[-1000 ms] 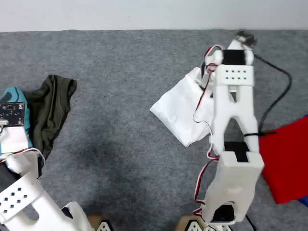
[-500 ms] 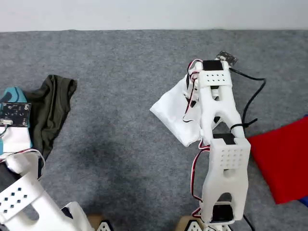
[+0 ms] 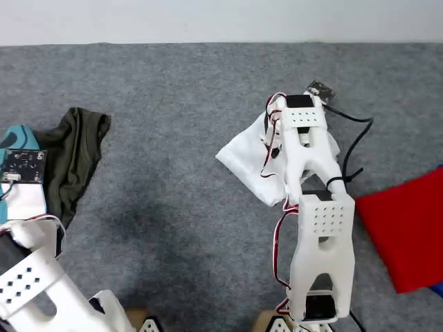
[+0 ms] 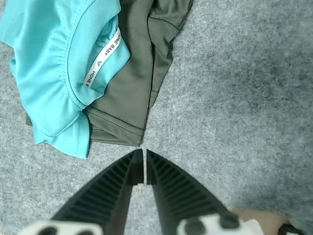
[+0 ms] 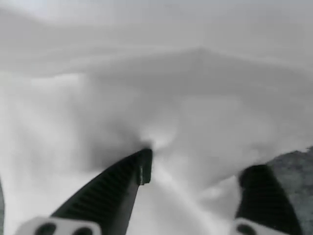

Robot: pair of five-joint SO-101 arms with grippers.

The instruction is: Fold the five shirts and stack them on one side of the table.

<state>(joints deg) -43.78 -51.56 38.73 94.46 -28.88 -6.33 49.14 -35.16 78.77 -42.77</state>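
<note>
On the right gripper (image 5: 198,174), fingers (image 5: 128,188) released and set wide apart, pressed down onto the white shirt (image 5: 161,93); one ribbed black tip sunk in a small pucker of cloth, the other at the shirt's edge beside the grey table cover (image 3: 173,90). Perhaps a fold caught between them, hard to tell from so close. The white shirt itself already folded, a compact, roughly square packet with fairly straight edges and one corner pointing away from the right arm (image 3: 315,207), that arm stretched over the shirt's near side. At the left gripper (image 4: 145,159), fingers clenched, tips all but touching with nothing between, hanging over bare cover well apart from the white shirt, on its left-arm side. Just past those tips an olive shirt (image 4: 132,88), rumpled, with a stitched hem, and overlapping it a turquoise shirt (image 4: 54,63), collar turned out around a white neck label; both unfolded, both across the table from the white shirt. The left arm (image 3: 28,283) low beside that pair. On the opposite side of the white shirt, near it, a red shirt (image 3: 408,228) lying flat, smooth and straight-edged, with a sliver of blue cloth (image 3: 437,289) at its near corner.
</note>
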